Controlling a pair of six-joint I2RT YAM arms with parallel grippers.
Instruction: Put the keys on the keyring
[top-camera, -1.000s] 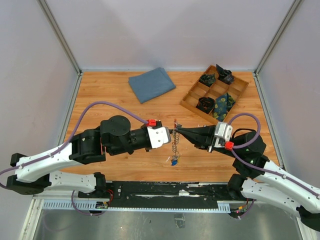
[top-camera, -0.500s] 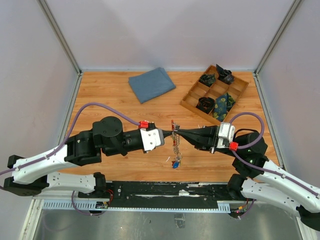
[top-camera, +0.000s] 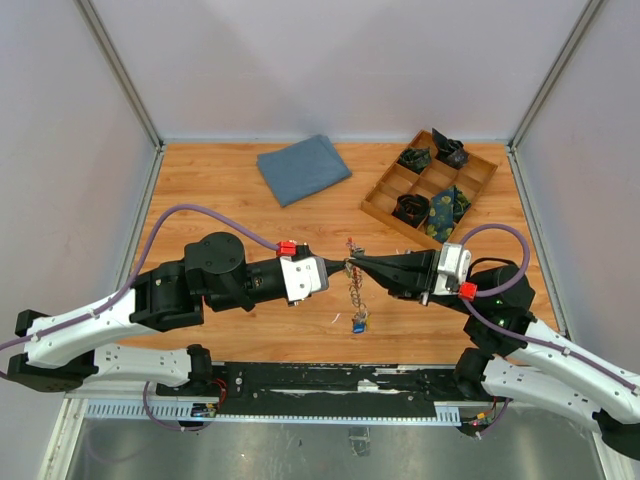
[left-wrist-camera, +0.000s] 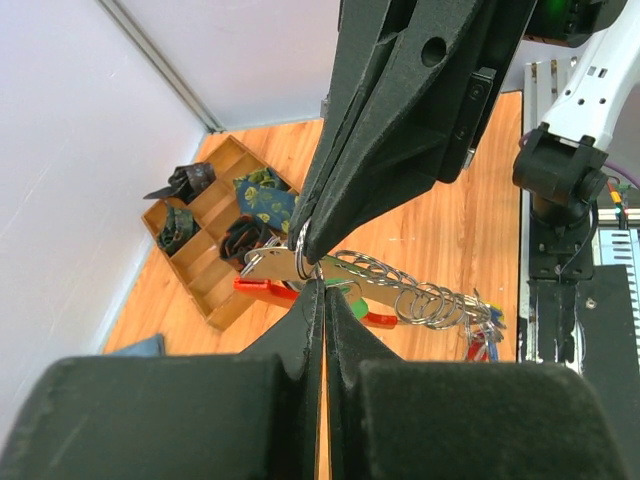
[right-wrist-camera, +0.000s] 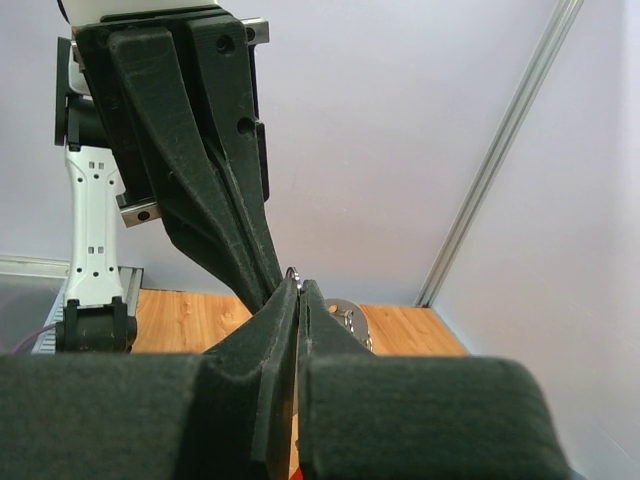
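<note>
My left gripper (top-camera: 343, 266) and right gripper (top-camera: 352, 264) meet tip to tip above the table's middle. Both are shut on a small silver ring (left-wrist-camera: 303, 240) at the top of a chain of silver rings (top-camera: 352, 292). The chain hangs down to the keys (top-camera: 357, 322), small with blue and yellow ends. In the left wrist view my left gripper (left-wrist-camera: 322, 287) pinches the ring from below. There the red keyring (left-wrist-camera: 258, 289) lies just behind the tips, and the chain (left-wrist-camera: 430, 298) runs to the keys (left-wrist-camera: 487, 335). In the right wrist view my right gripper (right-wrist-camera: 300, 290) is shut on the ring.
A folded blue cloth (top-camera: 303, 168) lies at the back. A wooden divided tray (top-camera: 381, 214) holding dark rolled items stands at the back right. A black rail (top-camera: 300, 380) runs along the near edge between the arm bases.
My left arm has drawn back a little to the left while its tips stay at the ring. The hanging chain and keys have swung slightly to the right.
</note>
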